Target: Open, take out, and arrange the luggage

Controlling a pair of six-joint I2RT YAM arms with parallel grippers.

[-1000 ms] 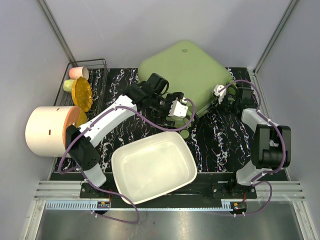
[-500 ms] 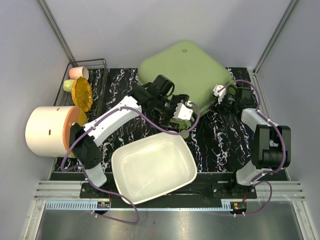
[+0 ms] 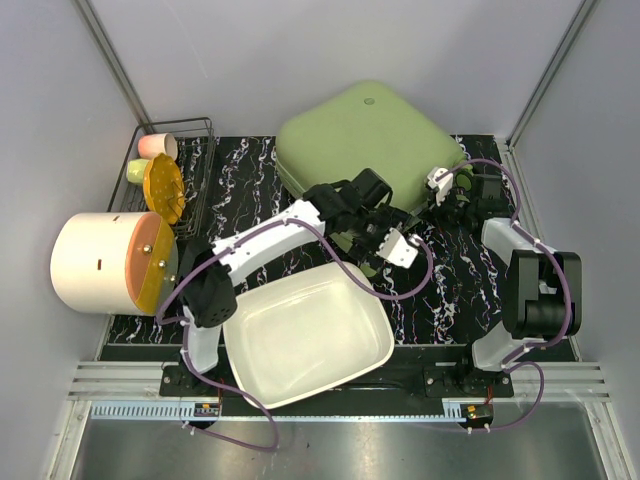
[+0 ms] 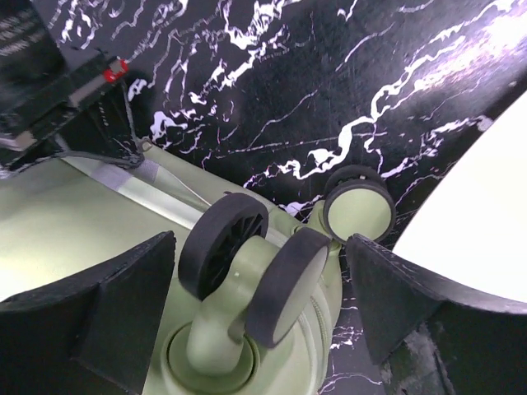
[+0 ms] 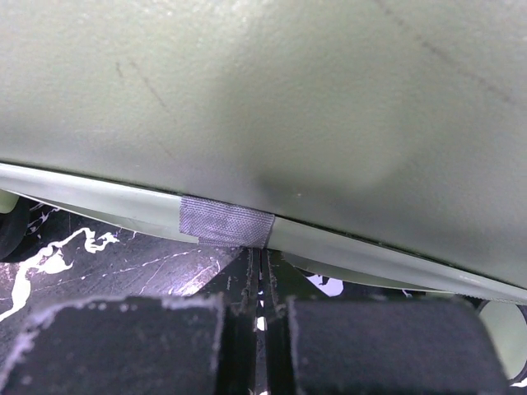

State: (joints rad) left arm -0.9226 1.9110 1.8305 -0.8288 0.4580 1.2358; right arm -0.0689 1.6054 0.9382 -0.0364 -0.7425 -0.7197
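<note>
The luggage (image 3: 365,140), an olive-green suitcase, lies shut and flat at the back of the black marble table. My left gripper (image 3: 388,232) is at its near right corner. In the left wrist view the left gripper (image 4: 259,247) is open. A twin black-rimmed caster wheel (image 4: 247,259) of the suitcase sits between the fingers, untouched, and another wheel (image 4: 358,206) lies beyond. My right gripper (image 3: 446,190) is at the suitcase's right edge. In the right wrist view the right gripper (image 5: 262,267) is shut, its tips just under a grey fabric tab (image 5: 226,222) on the suitcase's seam (image 5: 90,193).
A white plastic bin (image 3: 305,335) sits at the near centre, close under the left arm, and shows in the left wrist view (image 4: 486,214). A wire rack (image 3: 205,150) with cups and an orange plate stands at the back left. A cream cylinder (image 3: 100,262) lies at the left.
My left arm has swung right along the suitcase's near edge, from its middle to the corner with the wheels. The right arm and the suitcase have not moved.
</note>
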